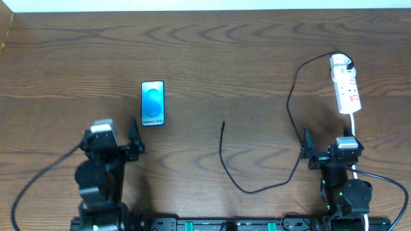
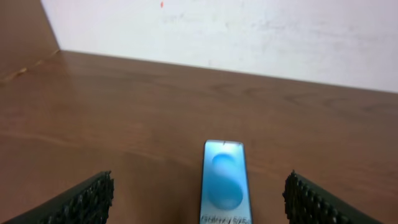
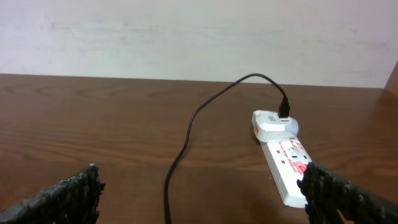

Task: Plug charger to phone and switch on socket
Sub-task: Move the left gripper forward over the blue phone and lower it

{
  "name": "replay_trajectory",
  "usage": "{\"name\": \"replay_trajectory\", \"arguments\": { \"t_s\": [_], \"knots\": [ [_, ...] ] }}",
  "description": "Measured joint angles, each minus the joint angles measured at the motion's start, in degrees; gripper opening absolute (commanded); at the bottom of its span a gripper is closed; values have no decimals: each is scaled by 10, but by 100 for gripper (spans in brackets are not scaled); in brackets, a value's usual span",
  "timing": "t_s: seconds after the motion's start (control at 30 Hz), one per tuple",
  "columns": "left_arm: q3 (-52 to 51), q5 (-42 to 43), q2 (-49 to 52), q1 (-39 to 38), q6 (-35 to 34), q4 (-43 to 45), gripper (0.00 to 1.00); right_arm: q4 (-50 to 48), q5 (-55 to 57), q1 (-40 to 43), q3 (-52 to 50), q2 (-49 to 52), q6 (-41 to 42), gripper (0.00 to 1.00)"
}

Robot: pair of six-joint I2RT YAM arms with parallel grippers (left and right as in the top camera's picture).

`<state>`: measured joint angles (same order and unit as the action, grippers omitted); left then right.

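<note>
Blue phone (image 1: 153, 102) ahead of left claw (image 1: 110, 138)

A dark brown wood-grain table (image 1: 225, 58) fills the scene. A plain white wall (image 2: 249, 31) runs along its far edge, with a tiny orange speck (image 2: 161, 5) high up. A brown side panel (image 2: 22, 31) stands at the far left corner.

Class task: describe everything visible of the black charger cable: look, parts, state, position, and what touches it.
Thin, black and flexible-looking, the charger cable is plugged at one end into a white adapter on the far end of the power strip. It arcs left, runs toward the robot, then curves back to a small free plug lying mid-table. It lies slack on the wooden table, apart from the phone.
</note>
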<state>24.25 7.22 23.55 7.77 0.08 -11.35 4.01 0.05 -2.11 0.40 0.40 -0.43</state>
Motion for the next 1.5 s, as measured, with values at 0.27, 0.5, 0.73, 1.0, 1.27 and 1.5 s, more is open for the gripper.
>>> {"name": "replay_trajectory", "arguments": {
  "t_s": [0.27, 0.5, 0.73, 1.0, 1.27, 1.5],
  "knots": [
    [214, 13, 192, 0, 0, -148, 87, 0, 0, 0, 0, 1, 0, 99],
    [414, 15, 353, 0, 4, -302, 87, 0, 0, 0, 0, 2, 0, 99],
    [565, 22, 495, 0, 7, -422, 87, 0, 0, 0, 0, 2, 0, 99],
    [679, 34, 615, 0, 18, -515, 87, 0, 0, 0, 0, 2, 0, 99],
    [702, 36, 686, 0, 45, -558, 88, 0, 0, 0, 0, 2, 0, 99],
    [702, 50, 697, 0, 45, -557, 51, 0, 0, 0, 0, 2, 0, 99]
  ]
}}
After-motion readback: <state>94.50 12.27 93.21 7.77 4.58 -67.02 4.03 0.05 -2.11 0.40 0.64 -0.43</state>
